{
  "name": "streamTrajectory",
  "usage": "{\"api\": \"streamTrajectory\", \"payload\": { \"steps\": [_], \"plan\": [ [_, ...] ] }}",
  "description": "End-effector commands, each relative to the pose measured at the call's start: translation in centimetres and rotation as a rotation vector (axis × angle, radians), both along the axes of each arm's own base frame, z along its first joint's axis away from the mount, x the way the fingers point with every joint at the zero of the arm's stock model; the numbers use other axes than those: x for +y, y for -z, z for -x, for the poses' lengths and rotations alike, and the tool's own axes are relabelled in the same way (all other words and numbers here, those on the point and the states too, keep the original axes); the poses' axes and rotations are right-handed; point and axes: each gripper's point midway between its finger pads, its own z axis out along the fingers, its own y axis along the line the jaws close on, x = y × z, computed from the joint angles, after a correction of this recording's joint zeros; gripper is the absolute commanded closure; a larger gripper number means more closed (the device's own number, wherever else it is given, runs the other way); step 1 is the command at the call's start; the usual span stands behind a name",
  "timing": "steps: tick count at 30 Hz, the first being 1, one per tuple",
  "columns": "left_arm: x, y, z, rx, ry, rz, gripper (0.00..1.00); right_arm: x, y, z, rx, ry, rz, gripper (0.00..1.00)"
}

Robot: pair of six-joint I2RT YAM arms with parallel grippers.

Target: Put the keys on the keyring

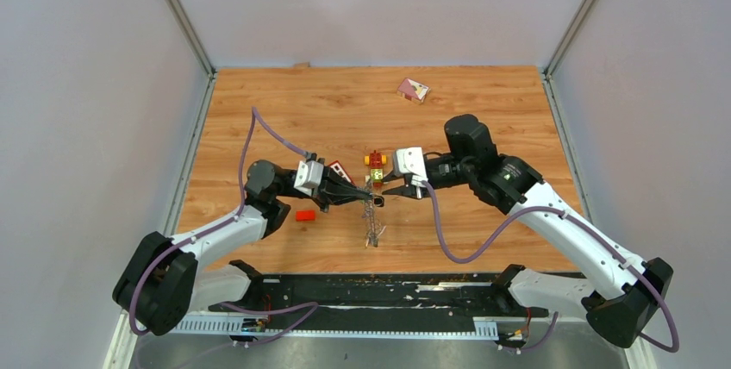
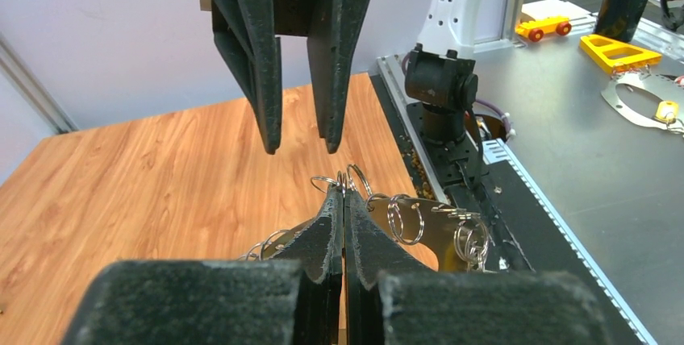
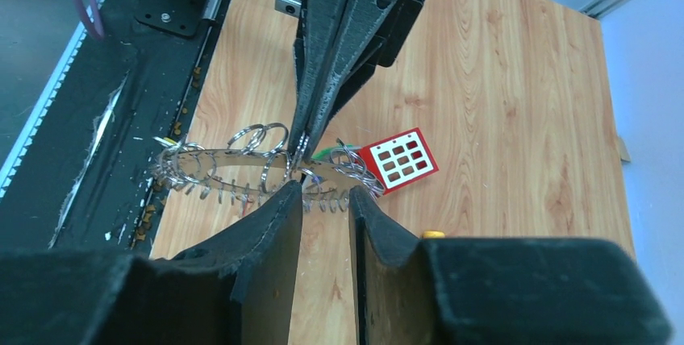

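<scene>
Both arms bend near the bottom corners of the top view. From there the left arm (image 1: 215, 231) slants up and right, elbow low, with its forearm lying nearly level over the counter (image 1: 483, 128). The right arm (image 1: 560, 214) climbs up and left to a raised elbow, then bends back toward the middle, so the two wrists face each other at frame centre.

The left gripper (image 2: 344, 193) is pressed fully together, pinching the rim of the keyring (image 3: 210, 164) between its pads. The ring hangs from that grip above the wood, just below centre in the top view, and its many small split rings stick out around the band.

The right gripper (image 3: 326, 196) stands partly parted, with a clear gap between its fingers. Its tips are just beside the ring's near edge, opposite the left gripper's tips, and nothing shows between them.

Whether any keys hang on the ring is hard to tell: a thin green sliver shows behind the band in the right wrist view, but its shape is hidden. Both wrist views are cut off at the bottom by their own dark fingers.

A red brick (image 1: 304, 215) lies left of the ring. Farther up, a red grid card (image 3: 399, 160) and a red-and-yellow toy (image 1: 375, 162) sit behind the grippers. A pink card (image 1: 413, 90) lies near the counter's far edge.
</scene>
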Motion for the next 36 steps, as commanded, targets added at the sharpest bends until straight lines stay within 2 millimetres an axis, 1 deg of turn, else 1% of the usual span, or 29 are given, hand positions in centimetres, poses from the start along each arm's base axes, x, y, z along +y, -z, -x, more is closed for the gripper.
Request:
{"api": "streamTrajectory", "payload": {
  "steps": [1,6,11,16,26,33,36],
  "plan": [
    [-0.1,-2.7,-0.2,-0.104,-0.015,0.059,1.0,0.3,-1.6,1.0,0.013,-0.053,-0.05,0.72],
    [-0.1,-2.7,-0.3,-0.101,-0.019,0.06,1.0,0.7,-1.1,1.0,0.038,-0.063,-0.049,0.73],
    [-0.1,-2.9,-0.4,-0.097,-0.027,0.07,1.0,1.1,0.0,0.6,0.056,-0.056,-0.037,0.75],
    [0.0,-3.1,-0.2,-0.097,-0.026,0.078,1.0,1.3,0.6,0.2,0.061,-0.044,-0.028,0.76],
    [-0.1,-3.1,-1.2,-0.088,-0.083,0.089,1.0,1.5,0.9,0.7,0.086,-0.065,-0.033,0.76],
    [-0.1,-3.4,-1.7,-0.086,-0.115,0.102,1.0,1.6,1.2,0.7,0.099,-0.065,-0.03,0.76],
    [0.0,-3.5,-1.7,-0.084,-0.118,0.105,1.0,1.8,1.4,0.4,0.108,-0.05,-0.029,0.77]
  ]
}}
